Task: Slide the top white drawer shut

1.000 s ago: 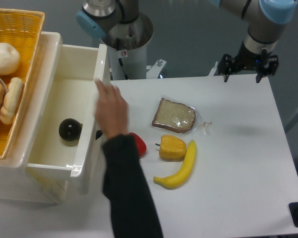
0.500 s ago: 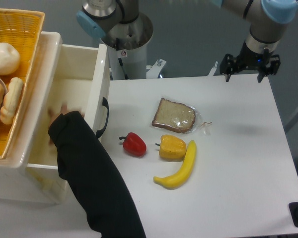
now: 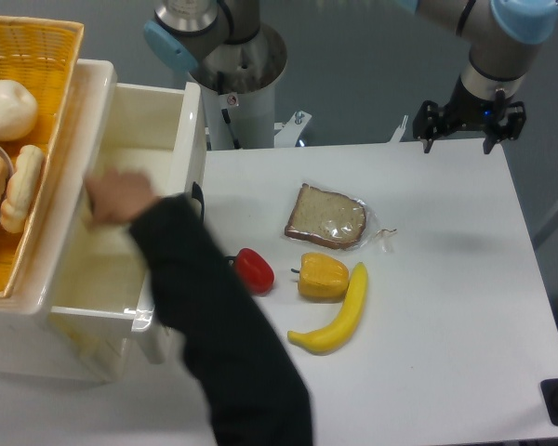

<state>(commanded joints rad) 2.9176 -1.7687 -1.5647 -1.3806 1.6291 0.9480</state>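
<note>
The top white drawer (image 3: 130, 200) stood pulled out of the cabinet (image 3: 70, 348) at the left side of the table (image 3: 446, 316), its front panel toward the food and its black handle (image 3: 197, 200) only partly visible behind a dark sleeve (image 3: 219, 344). A person's hand (image 3: 121, 197) was inside the drawer, near the middle of it; half a second before, the hand was lower in the drawer and blurred, and the arm came in more from the bottom left, so the red pepper (image 3: 254, 269) was fully visible then and was now partly covered by the sleeve. One second before, a dark round thing lay in the drawer; now I could not see it. The gripper (image 3: 468, 130) hung at the far right edge of the table, well apart from the drawer, in the same place as before, with its two fingers apart and holding nothing. The bread slice (image 3: 326, 217), the yellow pepper (image 3: 322, 276) and the banana (image 3: 338, 313) had not moved. The yellow basket (image 3: 37, 56) with bread rolls stood on top of the cabinet.
</note>
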